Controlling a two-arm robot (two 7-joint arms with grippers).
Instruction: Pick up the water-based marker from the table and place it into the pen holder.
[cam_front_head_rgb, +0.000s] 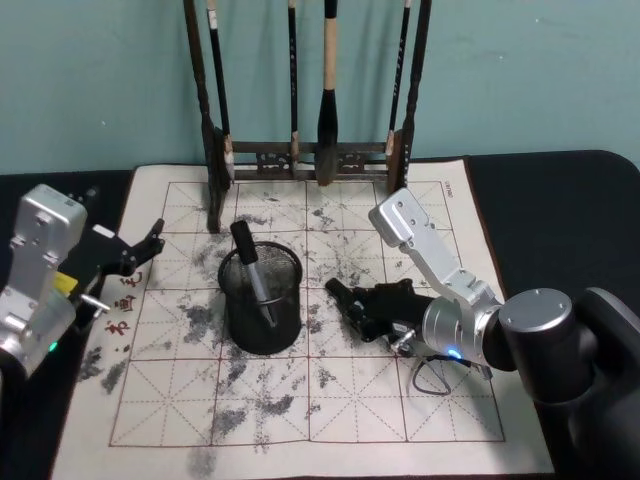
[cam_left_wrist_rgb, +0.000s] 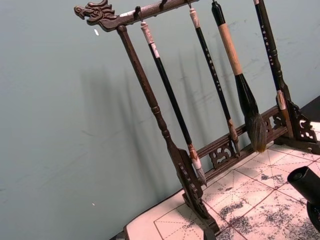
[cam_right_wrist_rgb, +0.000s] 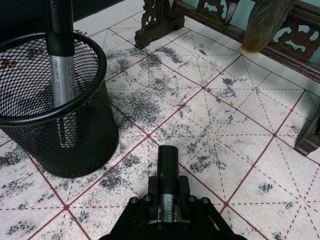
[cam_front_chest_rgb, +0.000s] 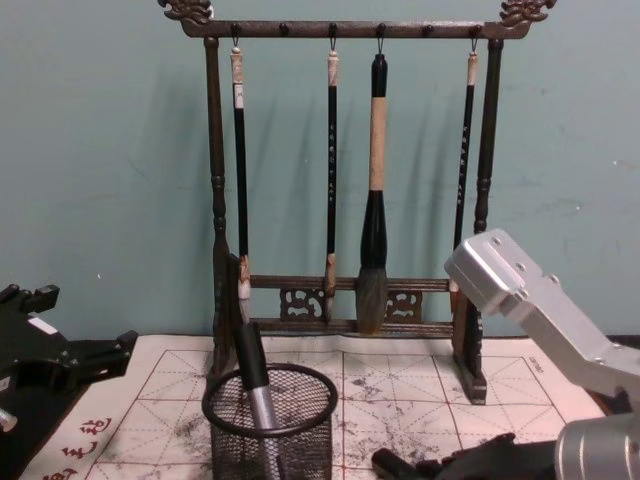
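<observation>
A water-based marker (cam_front_head_rgb: 338, 291) with a black cap and grey barrel lies low over the white mat (cam_front_head_rgb: 400, 400), right of the pen holder (cam_front_head_rgb: 262, 300). My right gripper (cam_front_head_rgb: 352, 302) is shut on its barrel. In the right wrist view the marker (cam_right_wrist_rgb: 168, 165) pokes out from between the fingers (cam_right_wrist_rgb: 134, 206), its cap pointing past the mesh pen holder (cam_right_wrist_rgb: 102, 65). Another marker (cam_front_head_rgb: 250, 268) stands tilted inside the holder. From the chest view, the holder (cam_front_chest_rgb: 270, 410) is at the bottom centre and the right gripper (cam_front_chest_rgb: 450, 465) is low on the right. My left gripper (cam_front_head_rgb: 143, 250) rests open at the mat's left edge.
A tall dark wooden brush rack (cam_front_head_rgb: 310, 150) with several hanging brushes stands at the back of the mat, behind the holder. Its right foot (cam_front_head_rgb: 395, 160) is just behind my right arm (cam_front_head_rgb: 430, 245). The front part of the mat is bare.
</observation>
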